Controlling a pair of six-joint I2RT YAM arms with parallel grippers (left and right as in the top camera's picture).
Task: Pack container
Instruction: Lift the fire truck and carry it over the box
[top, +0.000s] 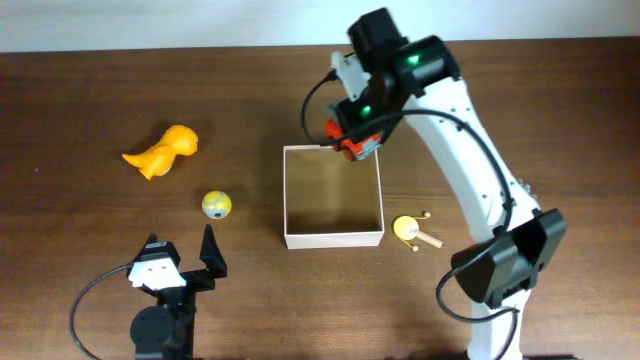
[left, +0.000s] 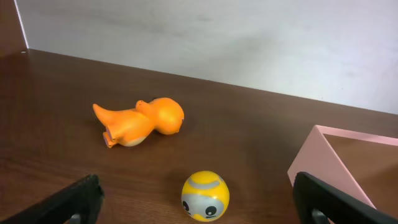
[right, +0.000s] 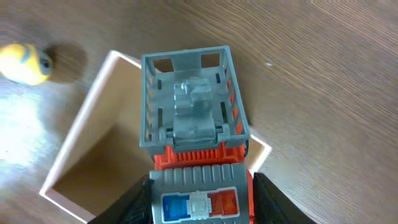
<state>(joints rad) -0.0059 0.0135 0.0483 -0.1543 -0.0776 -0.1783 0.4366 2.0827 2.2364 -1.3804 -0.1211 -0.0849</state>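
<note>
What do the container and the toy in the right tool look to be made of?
The container: probably cardboard, with a matte tan inside and thin white walls. The toy truck: apparently hard molded plastic, going by the crisp grey cage bars, red ribbed body and slight sheen.

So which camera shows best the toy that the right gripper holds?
Right wrist: the grey and red toy vehicle is large and sharp there. Overhead shows only a red bit under the right gripper; left wrist misses it.
</note>
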